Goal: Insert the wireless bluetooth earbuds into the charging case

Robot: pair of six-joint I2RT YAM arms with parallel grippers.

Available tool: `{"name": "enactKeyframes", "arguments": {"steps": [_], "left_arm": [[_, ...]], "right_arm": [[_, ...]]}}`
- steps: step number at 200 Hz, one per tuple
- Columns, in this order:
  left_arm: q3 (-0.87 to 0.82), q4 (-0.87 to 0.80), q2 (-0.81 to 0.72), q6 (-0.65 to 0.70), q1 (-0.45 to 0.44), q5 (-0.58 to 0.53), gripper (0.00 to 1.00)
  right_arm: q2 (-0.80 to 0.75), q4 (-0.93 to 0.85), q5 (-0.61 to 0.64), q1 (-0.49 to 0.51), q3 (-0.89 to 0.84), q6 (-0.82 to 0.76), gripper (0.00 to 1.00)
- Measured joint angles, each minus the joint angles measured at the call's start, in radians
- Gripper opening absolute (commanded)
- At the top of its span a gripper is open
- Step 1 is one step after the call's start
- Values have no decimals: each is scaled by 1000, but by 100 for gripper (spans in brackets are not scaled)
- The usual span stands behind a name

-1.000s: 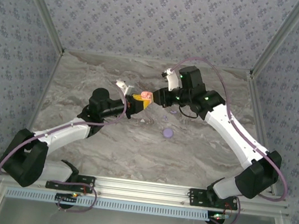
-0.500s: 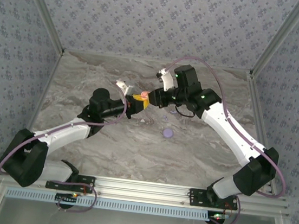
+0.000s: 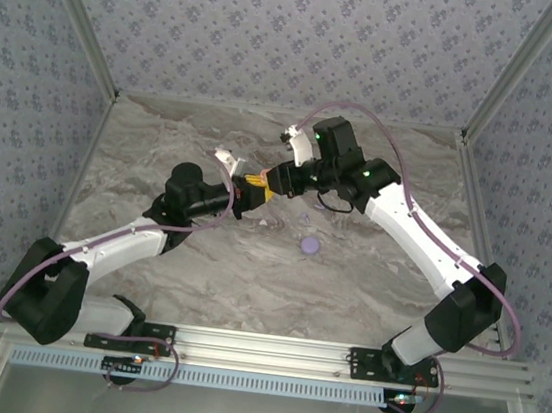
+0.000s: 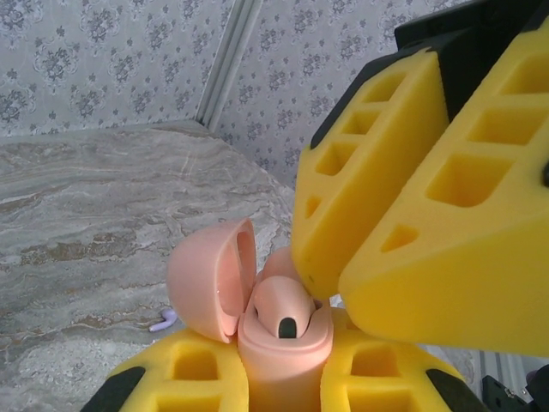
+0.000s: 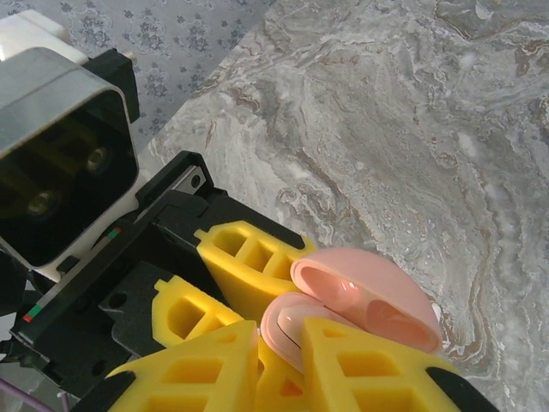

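Left gripper [image 4: 279, 378] is clamped on the pink charging case [image 4: 274, 348] and holds it upright above the table [image 3: 162, 152], with the lid [image 4: 206, 279] flipped open to the left. A pale pink earbud [image 4: 281, 305] sits in the case, right under the tips of the right gripper [image 4: 322, 287], which touch it. Those jaws are part open, with a small gap, and I can't tell if they're pinching it. A purple earbud [image 4: 163, 322] lies on the marble and a purple disc [image 3: 310, 243] sits further right. A second ago the right gripper was apart from the case; now it's slid left onto it.
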Motion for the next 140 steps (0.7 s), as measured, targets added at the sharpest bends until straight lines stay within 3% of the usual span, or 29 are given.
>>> {"name": "enactKeyframes", "arguments": {"steps": [52,83,140], "left_arm": [[0,-3,-1,0,-1,1,7],[8,-4,-3,0,-1,20,7],[25,13,-3,-6,-7,88,7]], "right_arm": [[-8,14,41,-5,-3,5,31],[-45,31,55,-74,-34,24,32],[-65,37,-2,-193,-97,35,22]]}}
